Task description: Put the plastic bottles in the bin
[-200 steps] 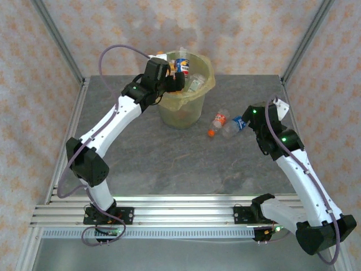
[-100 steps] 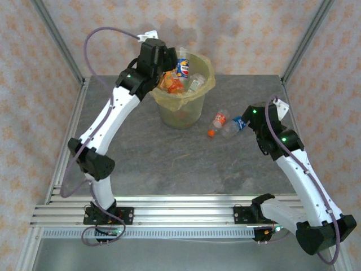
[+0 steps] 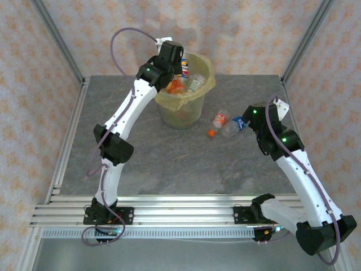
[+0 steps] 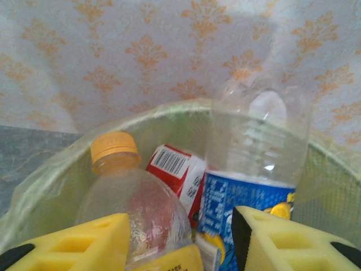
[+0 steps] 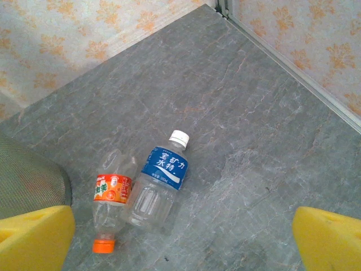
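Close to finished, judging by the layout. Left gripper (image 4: 177,248) poised over the bin (image 3: 194,110), yellow fingers (image 4: 84,245) partway apart; impossible to tell whether gripping anything or merely framing the pile. Straight ahead of that gripper and partly between its fingers, an orange-capped bottle (image 4: 127,192); just beyond it a red-labelled bottle (image 4: 179,169); ahead and to the right, standing tall above the rim, a clear blue-labelled bottle (image 4: 254,175). Already in, then, most of the plastic bottles, heaped up to the rim. Right gripper (image 5: 180,243) spread as wide as can be, holding nothing, hanging above the table (image 5: 254,113). Below and ahead of it, left of centre between its fingers, the two not yet binned: a white-capped bottle (image 5: 161,183) and, lying against its left side, an orange-labelled bottle (image 5: 111,203), both flat on the table, caps pointing opposite ways. Further left of that gripper, the bin's wall, near the pair but apart from it. Remaining, by this reckoning: picking up those two and dropping them in, probably work for the right arm given its position; room in the heaped bin looking tight.
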{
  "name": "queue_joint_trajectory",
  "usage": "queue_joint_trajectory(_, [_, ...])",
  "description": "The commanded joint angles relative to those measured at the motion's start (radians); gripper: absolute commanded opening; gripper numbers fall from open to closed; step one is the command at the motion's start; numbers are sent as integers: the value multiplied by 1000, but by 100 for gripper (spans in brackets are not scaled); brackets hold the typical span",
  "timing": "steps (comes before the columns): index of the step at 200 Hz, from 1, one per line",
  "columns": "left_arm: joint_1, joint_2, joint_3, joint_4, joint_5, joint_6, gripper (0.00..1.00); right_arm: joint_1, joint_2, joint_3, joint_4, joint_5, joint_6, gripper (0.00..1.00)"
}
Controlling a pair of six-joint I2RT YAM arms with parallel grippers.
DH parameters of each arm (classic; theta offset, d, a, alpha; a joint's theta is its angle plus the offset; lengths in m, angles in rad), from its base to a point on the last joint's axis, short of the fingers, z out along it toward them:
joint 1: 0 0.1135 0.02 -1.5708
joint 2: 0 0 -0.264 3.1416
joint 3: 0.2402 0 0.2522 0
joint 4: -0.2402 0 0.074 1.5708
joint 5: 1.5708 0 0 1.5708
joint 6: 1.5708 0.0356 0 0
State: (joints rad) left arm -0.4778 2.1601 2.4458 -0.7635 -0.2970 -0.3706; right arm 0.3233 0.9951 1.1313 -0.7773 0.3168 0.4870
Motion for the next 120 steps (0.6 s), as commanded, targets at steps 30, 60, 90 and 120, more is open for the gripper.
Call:
queue_joint_trajectory(30, [-1, -94, -129, -40, -57, -40, 50, -6, 50, -14, -38, 29, 40, 99])
queue_joint_trajectory(60, [-1, -111, -127, -65, -67, -55, 50, -5, 105, -25, -35, 33, 64, 99])
queue_joint_trajectory(90, [-1, -148, -146, -49, -33, -63, 52, -5, 147, -36, 2, 14, 68, 99])
queue_joint_trajectory(120, [-2, -185, -142, -34, 15, -77, 59, -5, 194, -32, 27, 6, 79, 99])
